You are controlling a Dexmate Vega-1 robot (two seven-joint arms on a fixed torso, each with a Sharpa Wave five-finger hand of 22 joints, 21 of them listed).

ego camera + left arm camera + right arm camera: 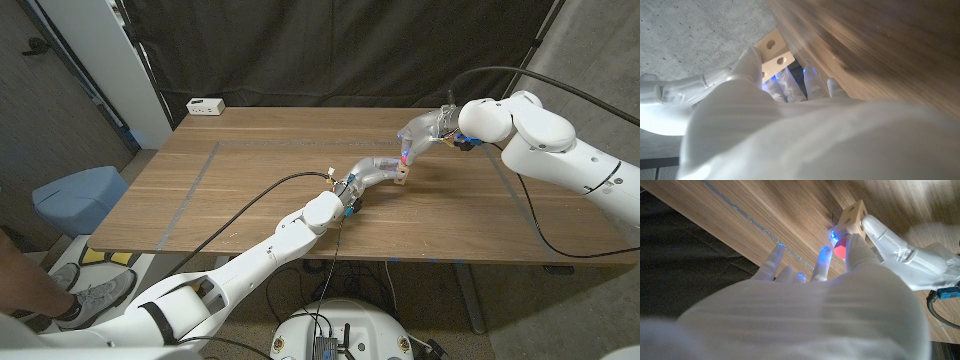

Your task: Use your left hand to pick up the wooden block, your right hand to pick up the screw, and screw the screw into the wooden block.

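Head view: a wooden table [250,180] with a brown grained top is seen, crossed by a faint pale line running parallel to its far edge and another parallel to its left edge. A black curtain [330,50] is hung behind the table, and a white power strip [205,106] is set at the far left corner. A blue bin [78,198] stands on the floor off the left edge, and a person's shoe [95,296] is seen near it. A black cable [240,215] is trailed across the table toward the near edge. The wooden block [401,177], pale and drilled with round holes, is held by the left hand [375,172] toward the far right part of the table; in the left wrist view its fingers [751,62] are wrapped against the block [773,50]. The right hand [425,130] is brought against the block from the far side. In the right wrist view the block [852,216] is touched by the right hand [840,267], with a red screw head at the fingertip [854,242]; the remaining fingers are spread. Whether the screw is pinched there cannot be told. A concrete surface [690,35] is seen in the left wrist view.
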